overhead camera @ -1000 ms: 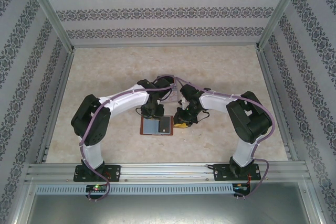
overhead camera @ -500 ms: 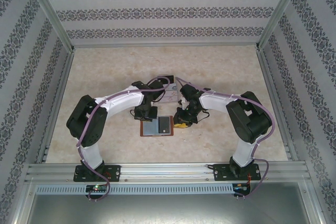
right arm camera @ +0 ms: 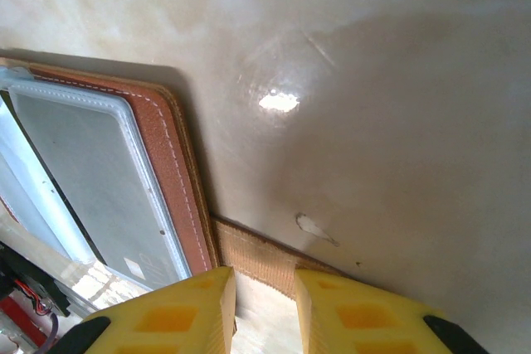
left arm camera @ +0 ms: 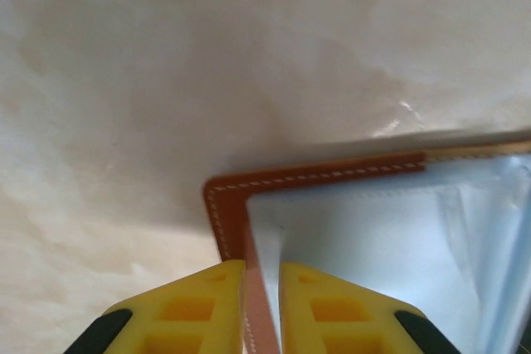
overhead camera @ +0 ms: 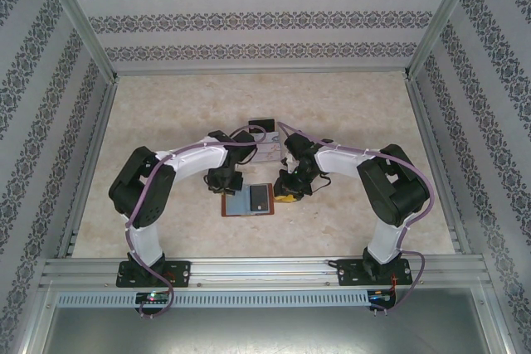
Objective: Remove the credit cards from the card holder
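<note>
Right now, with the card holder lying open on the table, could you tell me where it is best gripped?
Probably take the strap tab, coming in from the right side of the card holder: it lies flat, while the narrow tab sticks out past its edge.

the left claw (left arm camera: 262,288) has slid left, seemingly onto a corner of the card holder (left arm camera: 315,176).

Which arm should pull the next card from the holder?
Probably left: the left end effector straddles the card holder's pocket edge, while the right end effector sits over the strap tab, outside the pockets.
</note>
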